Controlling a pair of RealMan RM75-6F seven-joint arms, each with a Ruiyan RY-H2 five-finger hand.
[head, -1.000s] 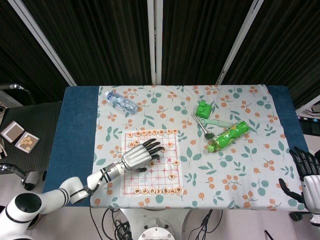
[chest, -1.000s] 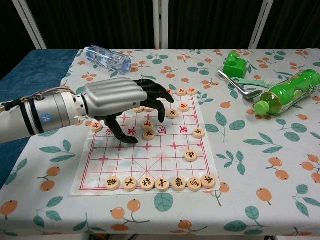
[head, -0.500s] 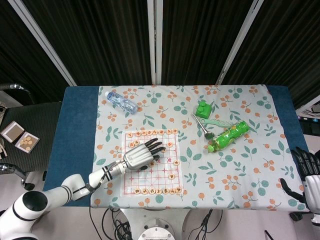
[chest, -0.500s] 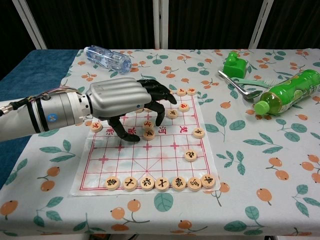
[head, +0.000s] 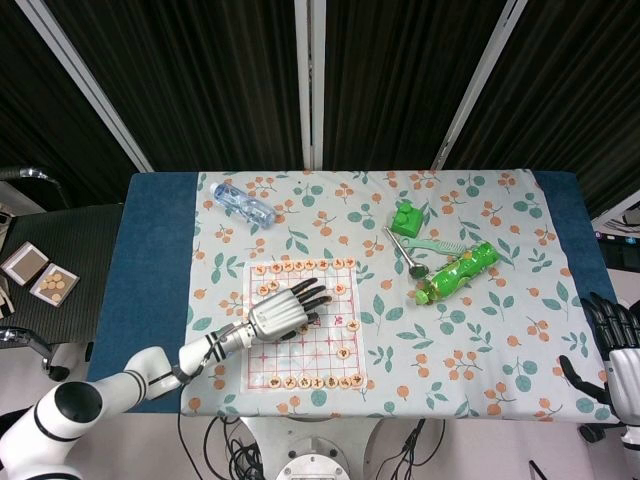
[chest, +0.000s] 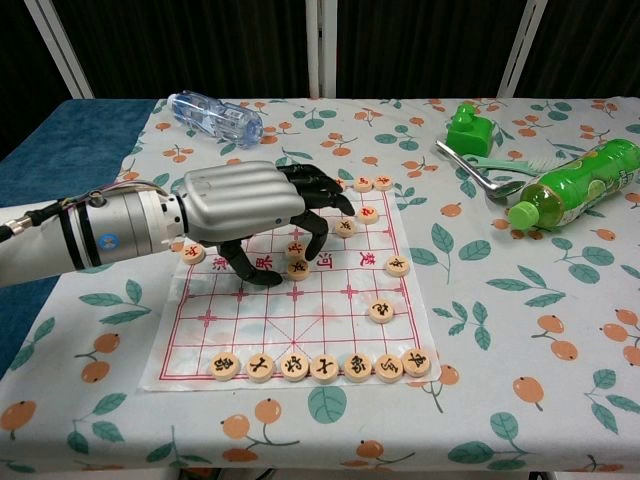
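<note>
A paper Chinese chess board (chest: 330, 320) lies on the floral cloth, with round wooden pieces (chest: 320, 366) in a row along its near edge and more scattered further up. My left hand (chest: 255, 205) hovers over the board's left middle, fingers arched down and apart above two pieces (chest: 297, 258), its thumb (chest: 243, 270) beside them. Nothing shows in its grip. In the head view the same left hand (head: 283, 309) covers part of the board (head: 335, 340). My right hand (head: 615, 360) hangs off the table's right edge, fingers apart and holding nothing.
A clear water bottle (chest: 215, 117) lies at the back left. At the back right are a green block (chest: 466, 128), a spoon and comb (chest: 490, 170) and a lying green bottle (chest: 572, 185). Left of the table, a chair carries small boxes (head: 55, 285).
My left hand has shifted slightly over the board and its fingers have curled in a little. The pieces have not moved. The right hand has stayed at about the same height at the frame edge.
</note>
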